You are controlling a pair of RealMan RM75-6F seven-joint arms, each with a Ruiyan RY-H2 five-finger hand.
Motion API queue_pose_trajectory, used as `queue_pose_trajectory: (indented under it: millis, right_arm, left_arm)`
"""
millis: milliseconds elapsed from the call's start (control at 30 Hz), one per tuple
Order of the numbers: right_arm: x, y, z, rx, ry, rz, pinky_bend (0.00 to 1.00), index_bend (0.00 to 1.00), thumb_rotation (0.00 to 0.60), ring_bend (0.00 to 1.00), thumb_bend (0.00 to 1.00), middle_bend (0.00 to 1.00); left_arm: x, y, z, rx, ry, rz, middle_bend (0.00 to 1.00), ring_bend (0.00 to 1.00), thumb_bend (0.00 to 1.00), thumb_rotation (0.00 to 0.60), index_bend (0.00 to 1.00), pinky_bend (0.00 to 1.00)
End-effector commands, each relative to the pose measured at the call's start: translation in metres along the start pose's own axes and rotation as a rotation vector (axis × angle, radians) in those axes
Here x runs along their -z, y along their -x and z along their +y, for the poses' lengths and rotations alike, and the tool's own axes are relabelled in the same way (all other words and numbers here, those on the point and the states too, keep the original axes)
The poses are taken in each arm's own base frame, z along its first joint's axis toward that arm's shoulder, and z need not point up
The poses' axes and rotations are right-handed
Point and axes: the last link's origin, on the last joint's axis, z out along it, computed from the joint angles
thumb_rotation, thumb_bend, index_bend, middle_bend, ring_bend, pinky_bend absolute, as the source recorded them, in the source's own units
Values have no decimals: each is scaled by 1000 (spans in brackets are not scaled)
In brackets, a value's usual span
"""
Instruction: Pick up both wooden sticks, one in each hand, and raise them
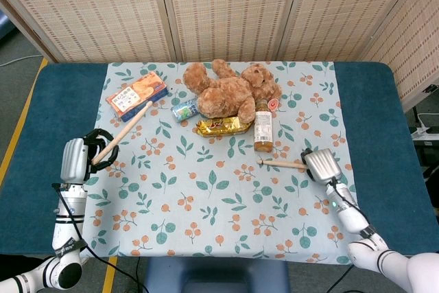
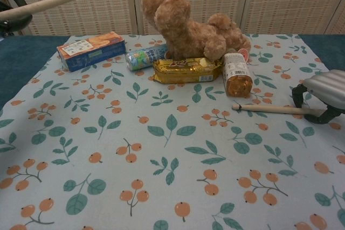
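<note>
The right hand curls its fingers around the outer end of the right stick, which lies across the table pointing toward centre, while the left hand grips the left stick aloft.

Bright, even overhead light, soft faint shadows, no glare, sharp focus, slight wide-angle stretch at edges

Blue table w/ leaf-print cloth; on cloth: bear, box, bottle, stick.

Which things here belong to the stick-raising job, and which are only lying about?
Job: long wooden stick in left hand; wooden stick on cloth under right hand.

Lying about: brown teddy bear, orange-blue box, amber bottle, gold packet, small can.
</note>
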Motion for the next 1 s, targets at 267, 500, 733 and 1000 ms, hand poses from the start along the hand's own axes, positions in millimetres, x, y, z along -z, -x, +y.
queue_pose_trajectory:
  millis: [267,500,733,1000]
  right_arm:
    - [-4,2,-8,5,-11,27,1000,562,600,849,226,436]
    - [0,5,-4,26,4,36,1000,668,600,872,568,563]
    - [6,1,8,-5,30,64,1000,757,600,882,989,646]
    - [21,-34,8,-130,7,181,1000,777,600,883,1000,659]
  left_arm:
    - [3,0,-6,-3,-19,-7,918,981,379,600,686,1000]
    - [4,-1,-8,-1,-24,-4,918,980,378,600,686,1000]
    - [5,-2,-10,-3,-28,0,918,981,378,600,687,1000]
    - [3,-5,-13,-10,-34,8,918,981,379,600,686,1000]
